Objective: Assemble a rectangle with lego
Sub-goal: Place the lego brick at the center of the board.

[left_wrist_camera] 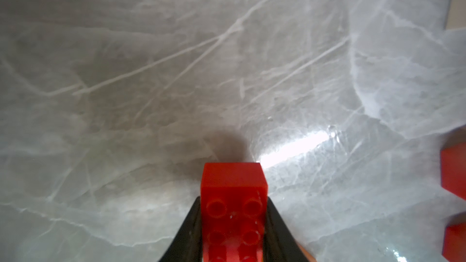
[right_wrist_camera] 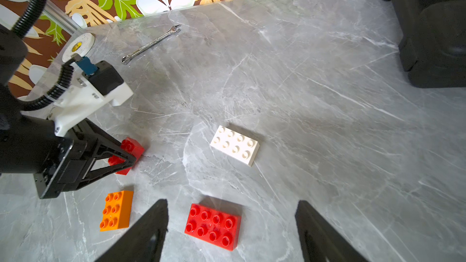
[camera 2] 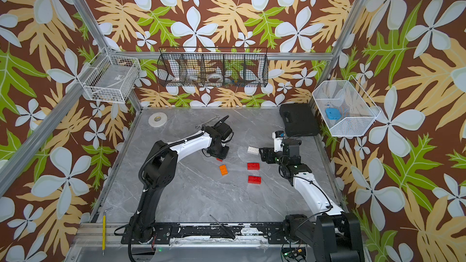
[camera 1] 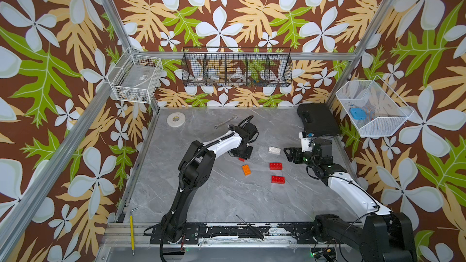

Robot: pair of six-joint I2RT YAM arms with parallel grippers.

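Left gripper (left_wrist_camera: 234, 199) clamped on red brick (left_wrist_camera: 234, 180), by smooth long sides, low at table (left_wrist_camera: 126, 71). Right gripper (right_wrist_camera: 232, 202) spread wide, empty, near second red brick (right_wrist_camera: 213, 225). Orange brick (right_wrist_camera: 116, 210), white brick (right_wrist_camera: 235, 145), third red brick (camera 1: 278, 179) loose, apart. Likely light, rigid, slick: pinch flat sides squarely, studs up.

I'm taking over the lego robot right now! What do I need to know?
Left end effector: shut on the first red brick, down near the table.
Right end effector: open, empty, beside the white brick and the second red brick.
Also loose, all apart: the third red brick, the orange brick.
Done: nothing joined yet.
To do: join all five into a rectangle.
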